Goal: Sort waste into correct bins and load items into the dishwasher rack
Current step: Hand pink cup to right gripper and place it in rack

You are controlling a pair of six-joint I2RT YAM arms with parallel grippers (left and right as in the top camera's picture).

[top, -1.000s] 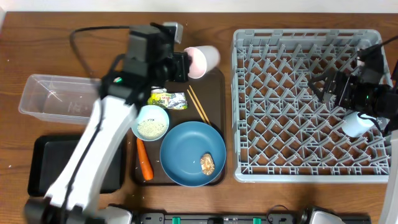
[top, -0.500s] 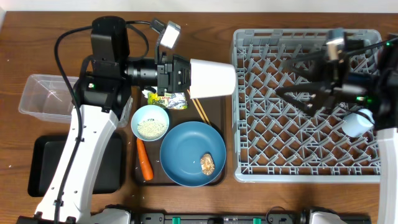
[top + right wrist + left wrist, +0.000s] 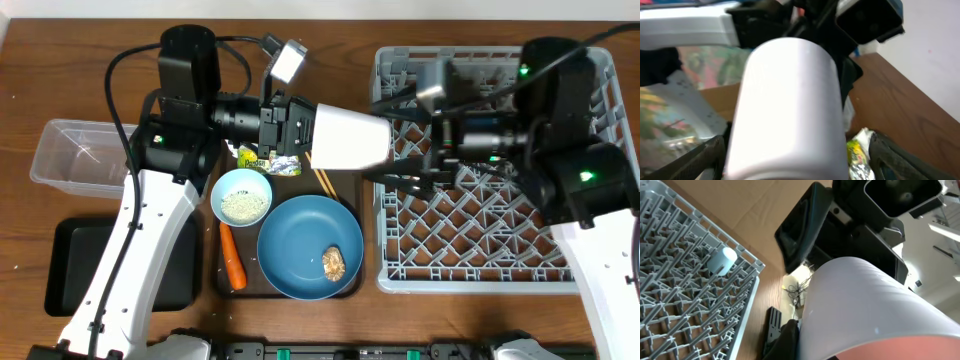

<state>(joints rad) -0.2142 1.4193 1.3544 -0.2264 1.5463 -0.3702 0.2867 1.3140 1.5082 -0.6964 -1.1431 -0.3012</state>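
My left gripper (image 3: 300,128) is shut on the pale pink cup (image 3: 350,138) and holds it on its side in the air, between the brown tray and the grey dishwasher rack (image 3: 480,250). The cup fills the left wrist view (image 3: 865,310) and the right wrist view (image 3: 790,105). My right gripper (image 3: 398,140) is open, with one finger on each side of the cup's free end (image 3: 802,160). The pale blue cup (image 3: 722,260) stands in the rack. The dark blue plate (image 3: 300,240) carries the food lump (image 3: 333,263).
The brown serving tray (image 3: 352,130) also holds the pale blue bowl of rice (image 3: 242,197), carrot (image 3: 232,255), wrapper (image 3: 268,160) and chopsticks (image 3: 322,182). The clear tub (image 3: 70,155) and black tray (image 3: 70,265) lie at the left.
My left arm has lifted the pink cup and carried it right toward the rack. My right arm has swung left across the rack, and its open jaws now straddle the cup's end.
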